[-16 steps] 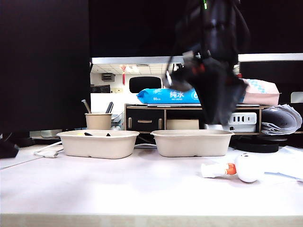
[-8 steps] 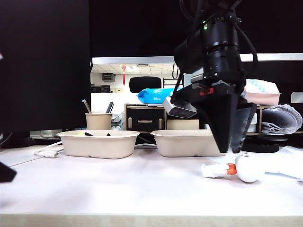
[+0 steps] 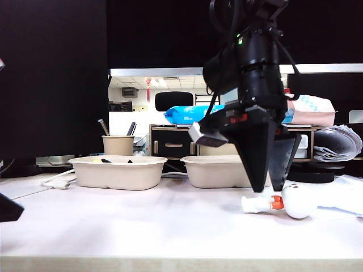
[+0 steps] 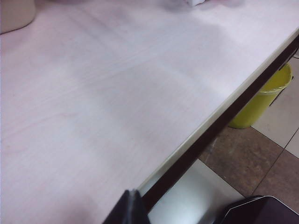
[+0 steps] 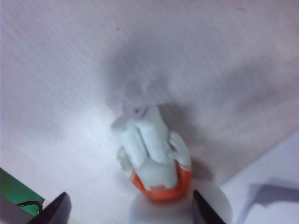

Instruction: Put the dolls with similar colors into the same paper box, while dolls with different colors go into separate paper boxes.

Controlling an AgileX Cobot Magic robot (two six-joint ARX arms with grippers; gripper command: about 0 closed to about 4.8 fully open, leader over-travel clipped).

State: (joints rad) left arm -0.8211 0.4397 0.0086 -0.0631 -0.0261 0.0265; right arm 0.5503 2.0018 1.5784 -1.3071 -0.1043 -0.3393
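A: Starting at the left, what do we have?

B: Our left gripper (image 4: 131, 208) hangs near the front edge of the table (image 3: 142, 221), far from the toys. Only a dark tip shows, so we cannot tell how its jaws stand. The left box (image 3: 118, 171) sits at the far side with something yellow and black just showing over its rim.

A: And the middle?

B: The right box (image 3: 218, 170) stands beside it; from this low angle we cannot see inside.

A: What has changed on the right?

B: A second ago our right gripper (image 3: 268, 188) was up above that box. Now it has come down over the white doll (image 3: 281, 202) lying on the table with its orange neck. The jaws are spread, one fingertip (image 5: 57, 208) either side of the doll (image 5: 153, 157), gripping nothing.

A: So?

B: We judge we're lined up to close on it, then lift it to a box.
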